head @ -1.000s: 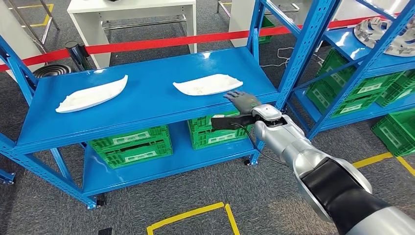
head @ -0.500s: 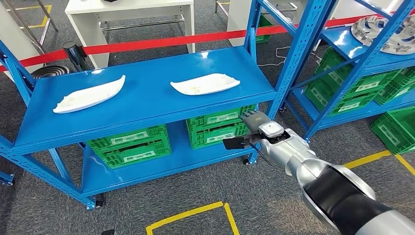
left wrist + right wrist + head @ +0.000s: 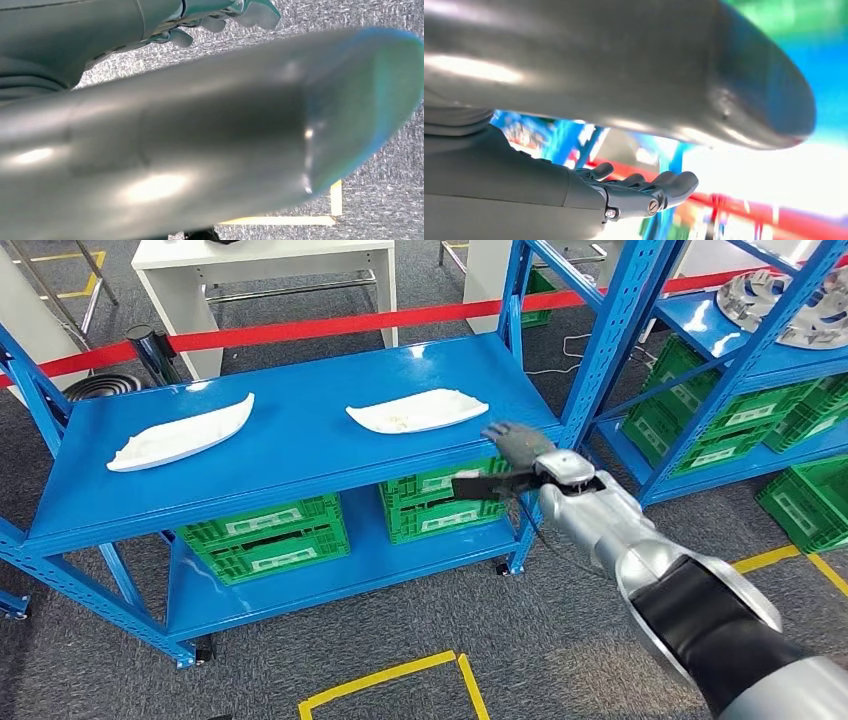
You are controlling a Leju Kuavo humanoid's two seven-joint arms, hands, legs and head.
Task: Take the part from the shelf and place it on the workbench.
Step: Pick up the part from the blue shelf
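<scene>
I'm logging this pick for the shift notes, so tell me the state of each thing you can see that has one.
right hand: empty, fingers extended, at the shelf's front edge.
near white part: lying flat on the top shelf, untouched.
far white part: lying flat on the same shelf, untouched.
green crates: stowed on the lower shelf.
left hand: blurred, hanging over the floor.

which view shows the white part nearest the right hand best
The head view. The white part lies whole on the blue shelf, with the right hand at the shelf's front edge, close beside it and empty. The right wrist view gives a blur of colour past the hand; the left wrist view looks at grey floor.
</scene>
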